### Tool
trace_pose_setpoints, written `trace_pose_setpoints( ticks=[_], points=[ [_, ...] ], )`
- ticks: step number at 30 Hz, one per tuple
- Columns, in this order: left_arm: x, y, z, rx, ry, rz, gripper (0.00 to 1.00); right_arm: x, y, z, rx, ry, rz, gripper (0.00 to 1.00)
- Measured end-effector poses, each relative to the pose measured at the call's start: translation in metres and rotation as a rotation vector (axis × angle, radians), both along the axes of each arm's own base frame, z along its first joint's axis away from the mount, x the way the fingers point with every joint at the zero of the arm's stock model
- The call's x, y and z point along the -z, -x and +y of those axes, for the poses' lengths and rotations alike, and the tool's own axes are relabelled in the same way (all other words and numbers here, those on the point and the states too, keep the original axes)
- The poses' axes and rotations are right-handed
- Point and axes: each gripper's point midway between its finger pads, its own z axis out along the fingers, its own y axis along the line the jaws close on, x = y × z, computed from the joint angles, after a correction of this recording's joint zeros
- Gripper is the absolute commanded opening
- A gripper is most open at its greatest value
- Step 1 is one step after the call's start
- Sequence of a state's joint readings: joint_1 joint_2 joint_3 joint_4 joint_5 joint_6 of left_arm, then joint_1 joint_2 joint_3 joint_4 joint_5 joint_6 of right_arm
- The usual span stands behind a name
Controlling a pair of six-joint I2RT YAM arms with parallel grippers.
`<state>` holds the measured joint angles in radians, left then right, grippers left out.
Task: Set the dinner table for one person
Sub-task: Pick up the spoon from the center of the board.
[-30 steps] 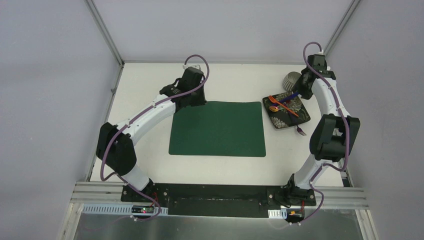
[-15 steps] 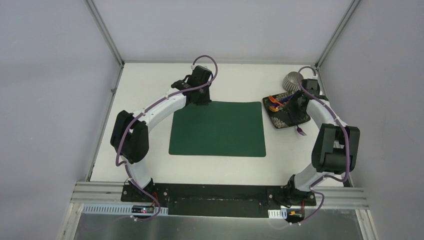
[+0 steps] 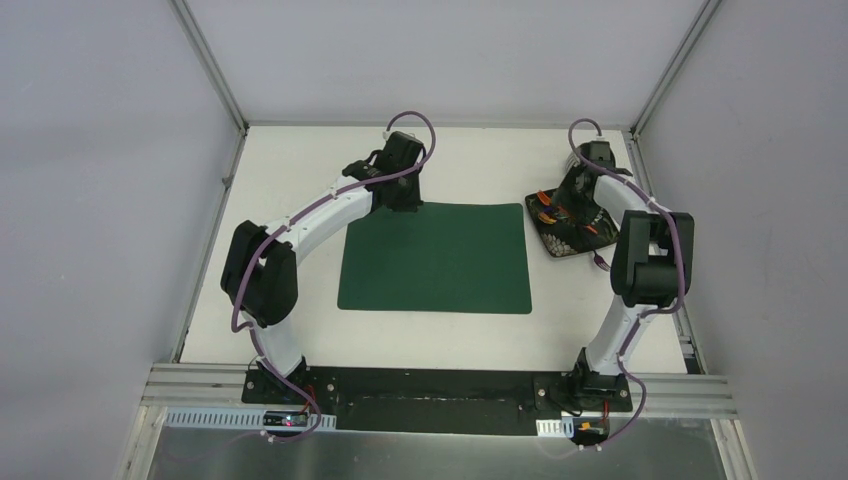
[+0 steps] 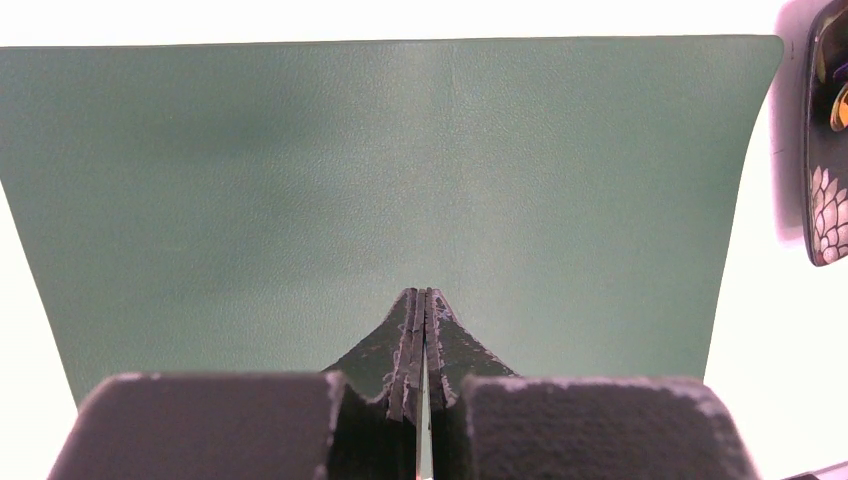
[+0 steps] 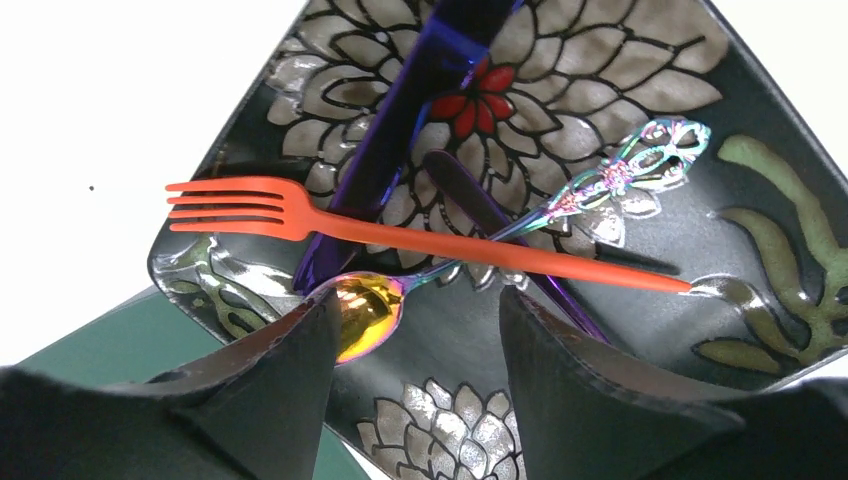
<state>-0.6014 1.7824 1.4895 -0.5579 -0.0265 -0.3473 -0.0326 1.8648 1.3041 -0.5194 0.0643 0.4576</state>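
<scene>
Pale grey walls [image 3: 430,60] and thin aluminium frame posts [image 3: 205,60] close in the dinner table [image 3: 470,160], a large flat matte white rectangular tabletop. It fills the floor of the enclosure from the arm bases to the far wall. It lies level, its edges square to the walls, and its longer span appears to run left to right.

A dark green rectangular placemat [image 3: 435,258] lies at its centre, long axis also left to right. The left gripper [image 4: 421,300] hovers over the mat, jaws pressed together.

On the far right sits a black square flower-patterned plate [image 5: 640,130]. The right gripper [image 5: 415,340] hangs over it with jaws apart, gripping nothing. The plate holds a purple knife [image 5: 400,130], an orange plastic fork [image 5: 420,235] and an iridescent metal spoon [image 5: 560,205], all crossing.
</scene>
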Motion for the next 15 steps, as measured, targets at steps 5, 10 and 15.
trace_pose_setpoints(
  ticks=[5, 10, 15],
  points=[
    [0.0, 0.0, 0.0, 0.001, 0.0, 0.0, 0.0, -0.007, -0.007, 0.002, -0.056, 0.121, 0.008, 0.57],
    [0.0, 0.0, 0.0, 0.001, 0.001, 0.001, 0.0, -0.01, -0.007, -0.002, -0.071, 0.203, 0.013, 0.55],
    [0.0, 0.001, -0.001, 0.005, 0.004, 0.003, 0.0, -0.01, -0.002, -0.016, -0.059, 0.276, 0.041, 0.55]
  ],
)
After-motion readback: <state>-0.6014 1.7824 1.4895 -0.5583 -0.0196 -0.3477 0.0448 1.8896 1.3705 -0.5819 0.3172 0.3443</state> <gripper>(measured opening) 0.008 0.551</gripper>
